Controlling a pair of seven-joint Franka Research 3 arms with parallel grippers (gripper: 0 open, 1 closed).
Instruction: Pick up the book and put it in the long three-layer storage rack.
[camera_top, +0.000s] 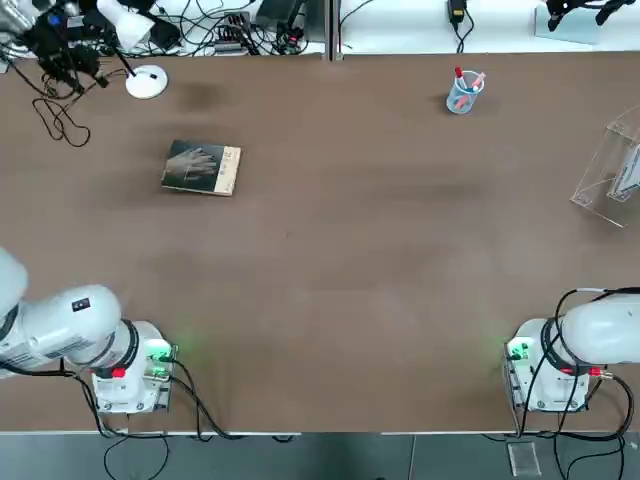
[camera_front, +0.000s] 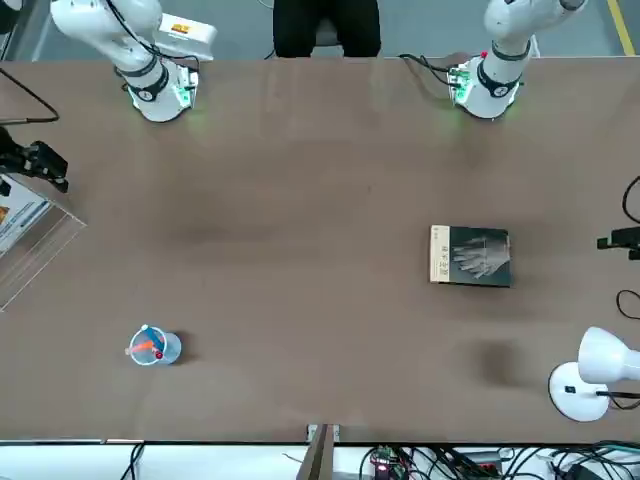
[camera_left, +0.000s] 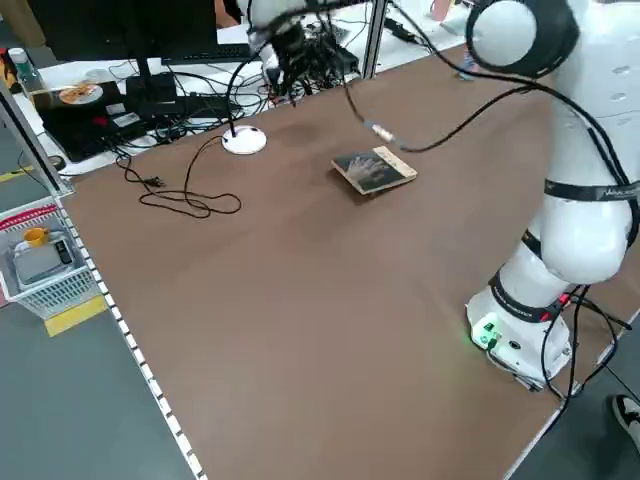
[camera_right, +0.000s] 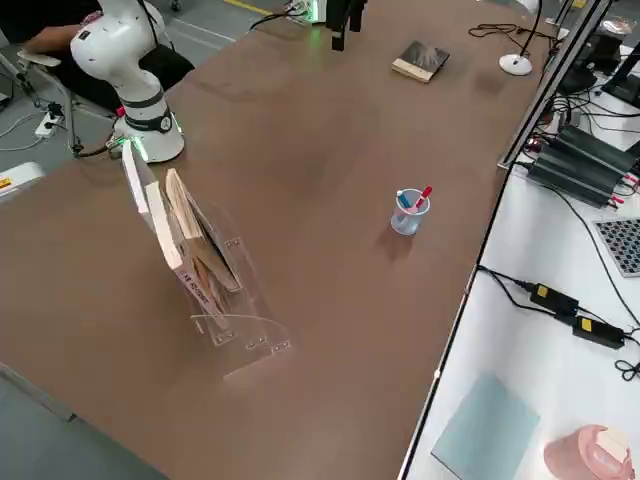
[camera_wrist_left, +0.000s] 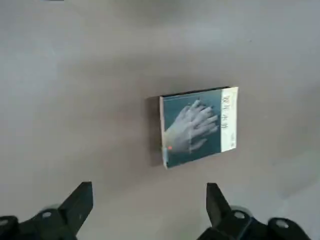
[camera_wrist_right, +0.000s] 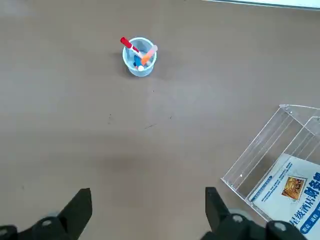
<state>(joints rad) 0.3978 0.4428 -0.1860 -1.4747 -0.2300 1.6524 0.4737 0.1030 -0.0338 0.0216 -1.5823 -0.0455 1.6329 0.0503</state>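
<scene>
The book lies flat on the brown table at the far left, dark grey with a pale hand and a tan strip; it also shows as the book and the book. My left gripper hovers high above the table short of it, open and empty. The long three-layer storage rack, clear acrylic, stands at the table's right edge, seen as the rack and the rack, with a few printed booklets leaning in it. My right gripper hangs open and empty, well above the table beside the rack.
A small clear cup with pens stands at the far right-centre. A white desk lamp and a loose black cable sit at the far left behind the book. Both arm bases stand at the near edge.
</scene>
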